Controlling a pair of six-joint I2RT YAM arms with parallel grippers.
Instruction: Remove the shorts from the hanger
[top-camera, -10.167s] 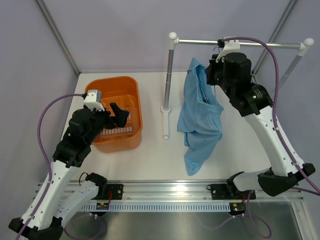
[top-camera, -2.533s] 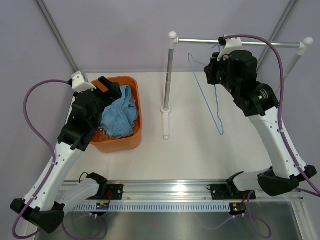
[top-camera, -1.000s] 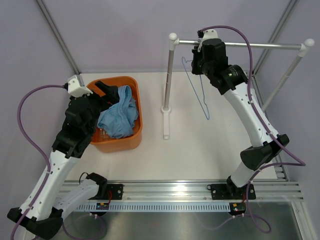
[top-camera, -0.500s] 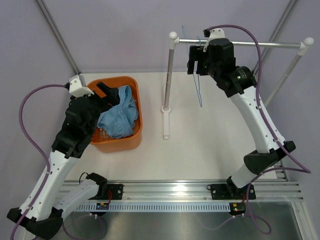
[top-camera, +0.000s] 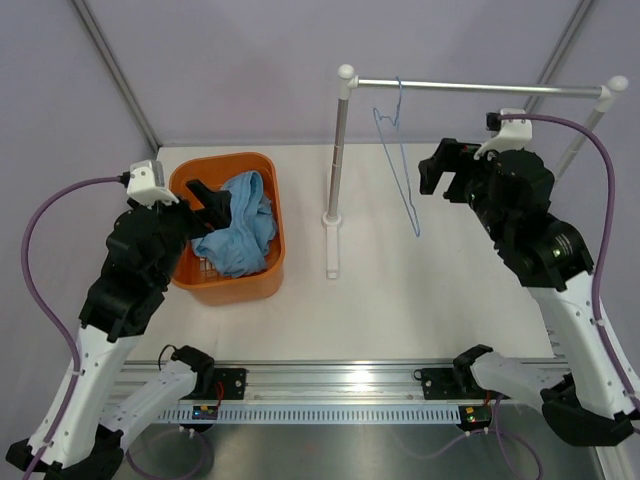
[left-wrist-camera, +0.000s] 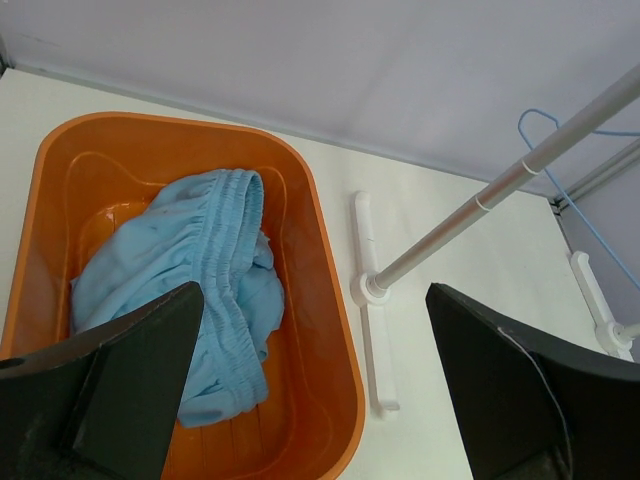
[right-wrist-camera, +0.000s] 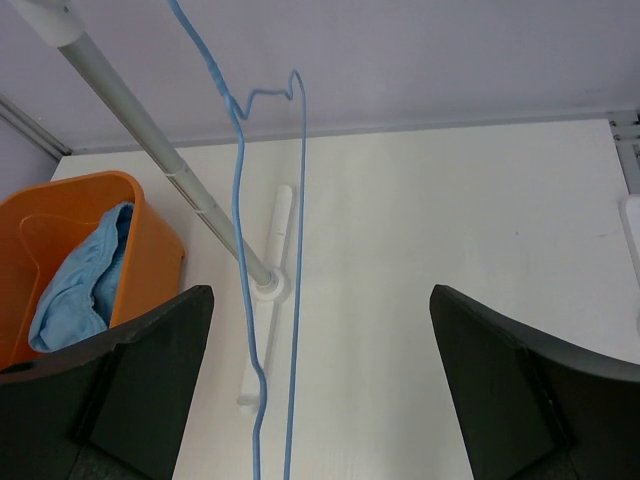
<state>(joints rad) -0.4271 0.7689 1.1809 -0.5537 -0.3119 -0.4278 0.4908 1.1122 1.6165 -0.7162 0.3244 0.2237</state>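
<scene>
The white desk (top-camera: 450, 300) fills the middle of the top view and carries everything else. Across the upper right runs the silver rail (top-camera: 480, 87) on its white-capped posts, high enough that a garment can hang free of the surface.

At the left centre sits the orange basket (top-camera: 279, 245), within easy reach of the left arm, and we take it to be the drop point for the clothing. The shorts (top-camera: 238, 225) lie bunched inside it, slumped toward its right wall with the elastic waistband uppermost in the left wrist view. They are entirely off the wire and well apart from the rail.

The hanger (top-camera: 403, 180) is bare. Its hook sits over the rail near the left post and its triangle dangles below, tilted slightly in the top view. Nothing holds it except the rail.

The left gripper (top-camera: 212, 200) hovers above the basket's left rim with its fingers spread wide and nothing between them. We read this as a release pose over the container. The right gripper (top-camera: 445, 172) sits in the right half of the frame, just beside the hanger and facing it but not touching. It is equally wide and empty, leaving the wire to rest on the rail by itself.

We judge the task essentially complete.
</scene>
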